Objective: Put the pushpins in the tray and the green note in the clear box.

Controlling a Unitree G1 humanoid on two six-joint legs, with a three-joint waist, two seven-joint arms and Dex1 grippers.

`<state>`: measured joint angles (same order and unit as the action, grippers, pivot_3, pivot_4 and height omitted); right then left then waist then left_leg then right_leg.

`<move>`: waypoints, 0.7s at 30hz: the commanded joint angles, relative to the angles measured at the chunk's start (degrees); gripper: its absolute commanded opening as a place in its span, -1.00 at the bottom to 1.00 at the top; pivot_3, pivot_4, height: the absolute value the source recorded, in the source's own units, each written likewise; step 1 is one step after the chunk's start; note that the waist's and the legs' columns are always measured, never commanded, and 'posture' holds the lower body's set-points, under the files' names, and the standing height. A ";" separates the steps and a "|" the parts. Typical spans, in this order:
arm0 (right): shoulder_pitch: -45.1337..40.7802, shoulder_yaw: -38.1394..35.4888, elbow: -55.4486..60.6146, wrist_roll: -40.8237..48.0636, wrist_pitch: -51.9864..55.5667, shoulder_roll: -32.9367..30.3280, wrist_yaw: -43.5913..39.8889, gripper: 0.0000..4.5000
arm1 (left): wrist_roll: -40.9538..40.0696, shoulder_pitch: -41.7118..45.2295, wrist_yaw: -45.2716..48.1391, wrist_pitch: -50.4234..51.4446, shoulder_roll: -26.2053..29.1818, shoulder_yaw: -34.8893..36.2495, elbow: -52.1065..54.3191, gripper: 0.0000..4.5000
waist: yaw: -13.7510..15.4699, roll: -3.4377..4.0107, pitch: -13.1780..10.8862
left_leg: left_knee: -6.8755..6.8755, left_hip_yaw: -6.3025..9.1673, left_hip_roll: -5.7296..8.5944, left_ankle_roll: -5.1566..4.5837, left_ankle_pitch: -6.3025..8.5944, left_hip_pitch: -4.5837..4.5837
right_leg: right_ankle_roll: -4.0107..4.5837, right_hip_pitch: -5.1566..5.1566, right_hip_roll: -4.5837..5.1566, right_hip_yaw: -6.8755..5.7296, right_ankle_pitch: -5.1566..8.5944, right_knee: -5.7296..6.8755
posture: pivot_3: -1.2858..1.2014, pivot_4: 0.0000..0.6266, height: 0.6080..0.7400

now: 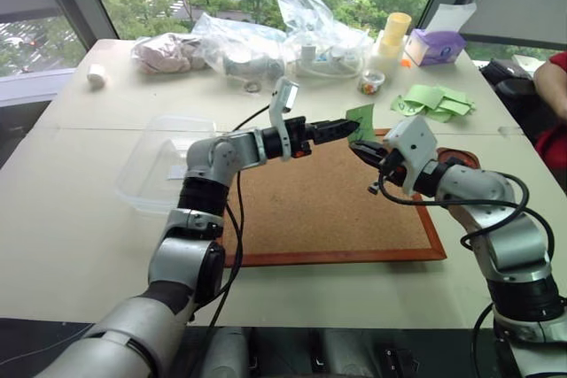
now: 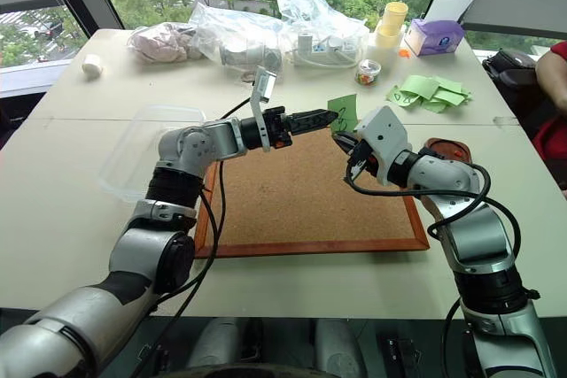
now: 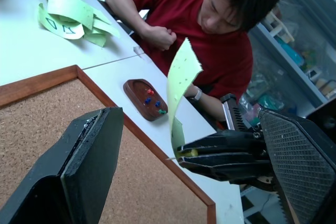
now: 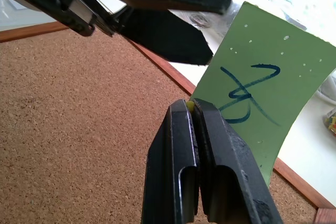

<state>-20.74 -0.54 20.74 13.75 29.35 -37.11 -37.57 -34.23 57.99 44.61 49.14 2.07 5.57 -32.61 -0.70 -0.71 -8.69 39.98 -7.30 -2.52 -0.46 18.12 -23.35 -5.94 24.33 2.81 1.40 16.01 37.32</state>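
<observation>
Holding the green note [image 4: 262, 98]: my right hand [image 1: 361, 150] is clamped tight on its lower edge, with a yellow pin head nipped between the fingers alongside the paper. Note stands upright in the air above the far edge of the corkboard [image 1: 328, 210], pen mark facing the right wrist camera.

Left hand [image 1: 347, 128]: fingers spread wide, empty, tips just beside the note, set as if to take it over.

Pushpins [image 3: 152, 100]: red, blue and green heads already lying in the tray [image 3: 137, 88], which sits on the table [image 1: 89, 245] beyond the corkboard's right corner.

Clear box [image 1: 159, 161]: on the table left of the corkboard, nothing green in it.

Outstanding, by my judgement: note to box; the yellow pin to the tray.

Also present: heap of green slips [image 1: 436, 102], person in red [image 3: 210, 40].
</observation>
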 commanded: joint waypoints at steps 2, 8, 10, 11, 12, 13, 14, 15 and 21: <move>-0.90 -0.34 4.12 -0.42 -0.67 -0.62 0.19 -1.00 | 0.66 4.53 1.93 -3.98 -2.30 0.44 -6.33 0.98 | 0.08 -0.01 0.00 | 0.01 0.00 0.01 0.00 0.00 -0.01 | 0.00 0.00 0.01 0.00 0.00 -0.01 | 0.03 -0.52 0.93; -0.97 0.54 5.95 -1.59 -0.36 -0.83 0.27 -1.00 | 1.63 8.06 2.05 -7.90 -4.14 1.72 -14.28 0.61 | 0.05 -0.01 -0.01 | 0.01 0.02 0.02 -0.01 0.00 -0.03 | 0.00 0.01 0.00 0.00 0.00 -0.02 | 0.03 -0.52 0.93; -0.99 0.68 6.32 -1.81 -0.25 -0.77 0.28 -1.00 | 1.52 8.38 2.39 -8.24 -4.35 2.01 -14.86 0.16 | 0.02 -0.02 -0.01 | 0.00 0.02 0.02 0.00 0.00 -0.03 | 0.00 0.01 0.00 0.00 0.00 -0.02 | 0.03 -0.52 0.93; -1.01 0.79 6.44 -1.96 -0.28 -0.78 0.25 -1.00 | 1.19 8.47 2.12 -8.17 -4.48 2.52 -15.02 -0.04 | 0.01 -0.02 -0.01 | 0.00 0.02 0.01 -0.01 0.00 -0.03 | 0.00 0.01 -0.01 0.00 0.00 -0.02 | 0.03 -0.52 0.93; -1.02 0.86 6.50 -2.07 -0.29 -0.78 0.22 -1.00 | 1.00 8.55 1.93 -8.16 -4.57 2.88 -15.19 -0.29 | 0.02 -0.02 -0.01 | 0.00 0.02 0.01 -0.01 0.00 -0.03 | 0.00 0.01 -0.01 0.00 0.00 -0.01 | 0.03 -0.52 0.93; -1.05 0.92 6.56 -2.14 -0.33 -0.82 0.15 -1.00 | 1.04 8.49 2.32 -7.89 -4.51 2.75 -14.90 -0.51 | 0.03 -0.02 -0.01 | 0.00 0.02 0.01 0.00 0.00 -0.03 | 0.00 0.01 -0.01 0.00 0.00 -0.01 | 0.03 -0.52 0.93; -1.08 0.92 6.61 -2.16 -0.33 -0.82 0.12 -1.00 | 1.20 8.36 2.63 -7.67 -4.48 2.64 -14.52 -0.71 | 0.02 -0.02 -0.01 | 0.00 0.02 0.01 0.00 0.00 -0.03 | 0.00 0.01 -0.01 0.00 0.00 -0.01 | 0.03 -0.52 0.93; -1.10 0.89 6.65 -2.14 -0.34 -0.80 0.10 -1.00 | 1.20 8.25 2.83 -7.32 -4.48 2.61 -14.07 -0.93 | 0.02 -0.02 -0.01 | 0.00 0.02 0.01 0.00 0.00 -0.03 | 0.00 0.01 0.00 0.00 0.00 -0.01 | 0.03 -0.52 0.93; -1.04 0.34 6.56 -2.05 -0.68 -0.11 0.58 -1.00 | 1.93 6.72 3.96 -6.79 -3.79 1.74 -11.75 -0.97 | 0.05 -0.01 -0.01 | 0.01 0.01 0.01 0.00 0.00 -0.03 | 0.00 0.01 0.00 0.00 0.00 -0.01 | 0.03 -0.52 0.93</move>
<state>-20.76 1.00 24.71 11.53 29.55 -37.10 -37.42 -32.55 64.47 47.53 42.91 -2.05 7.49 -46.86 -0.65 -0.72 -8.70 39.99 -7.29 -2.50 -0.46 18.12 -23.38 -5.94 24.34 2.82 1.40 16.01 37.31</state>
